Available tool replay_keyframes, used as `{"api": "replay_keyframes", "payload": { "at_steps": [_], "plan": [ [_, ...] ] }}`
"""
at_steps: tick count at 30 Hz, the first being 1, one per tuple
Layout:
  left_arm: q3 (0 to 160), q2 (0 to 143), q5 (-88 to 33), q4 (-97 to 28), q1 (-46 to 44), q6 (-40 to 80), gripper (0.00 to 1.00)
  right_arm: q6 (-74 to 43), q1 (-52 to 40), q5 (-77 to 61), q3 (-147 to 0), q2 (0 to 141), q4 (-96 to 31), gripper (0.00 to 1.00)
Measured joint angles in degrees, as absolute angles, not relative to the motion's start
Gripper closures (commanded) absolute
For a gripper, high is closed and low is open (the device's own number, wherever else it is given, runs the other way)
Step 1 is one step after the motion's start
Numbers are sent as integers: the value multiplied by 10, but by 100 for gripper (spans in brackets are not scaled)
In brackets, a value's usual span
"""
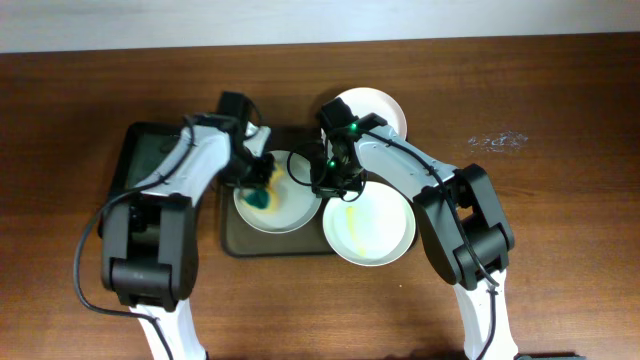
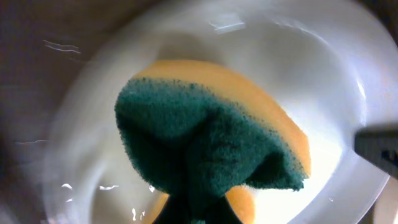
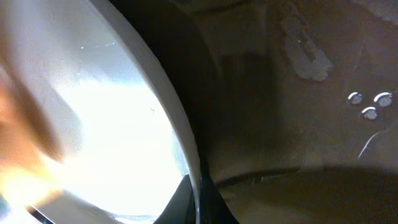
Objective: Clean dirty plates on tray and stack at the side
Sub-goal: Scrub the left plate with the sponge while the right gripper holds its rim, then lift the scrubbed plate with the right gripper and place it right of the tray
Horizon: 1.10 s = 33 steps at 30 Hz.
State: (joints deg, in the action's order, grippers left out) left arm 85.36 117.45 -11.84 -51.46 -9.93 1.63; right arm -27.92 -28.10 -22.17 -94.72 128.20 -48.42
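Three white plates show in the overhead view. One plate (image 1: 283, 212) lies on the dark brown tray (image 1: 232, 246). My left gripper (image 1: 262, 182) is shut on a green-and-yellow sponge (image 1: 263, 197) pressed into that plate; the left wrist view shows the sponge (image 2: 205, 143) covering the middle of the plate (image 2: 323, 81). My right gripper (image 1: 330, 180) is shut on this plate's right rim (image 3: 180, 137). A second plate (image 1: 372, 225) with yellowish smears lies at the tray's right end. A third plate (image 1: 380, 105) sits on the table behind.
A black tray (image 1: 138, 150) lies left of the brown tray, under the left arm. The brown tray's inside (image 3: 298, 124) shows in the right wrist view, with small specks on it. Faint white marks (image 1: 497, 141) lie on the wooden table at right.
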Motion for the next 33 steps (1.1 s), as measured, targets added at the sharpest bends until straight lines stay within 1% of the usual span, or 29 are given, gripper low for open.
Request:
{"api": "replay_keyframes", "payload": {
  "at_steps": [4, 7, 9, 13, 16, 21, 24, 28, 33],
  "plan": [
    [1047, 1177, -83, -617, -37, 34, 100, -281, -281, -219, -947, 1282, -486, 96],
    [1150, 1175, -79, -691, -5, 38, 100, -276, -281, -214, -951, 1282, -489, 96],
    [1172, 1175, -79, -734, 19, 40, 100, -264, -282, -199, -960, 1282, -497, 96],
    [1172, 1175, -64, -758, 56, 41, 100, -252, -302, -132, -1015, 1281, -554, 96],
    [1172, 1175, -55, -759, 78, 41, 100, -249, -351, -29, -1089, 1278, -621, 96],
    [1172, 1175, -55, -759, 80, 41, 100, -258, -428, 164, -1169, 1273, -706, 96],
    [1172, 1175, -55, -759, 80, 41, 100, -285, -469, 327, -1210, 1272, -777, 96],
    [1172, 1175, -55, -759, 80, 41, 100, -309, -507, 466, -1242, 1272, -821, 96],
    [1172, 1175, -55, -759, 80, 41, 100, -320, -555, 629, -1271, 1272, -840, 96]
  ]
}}
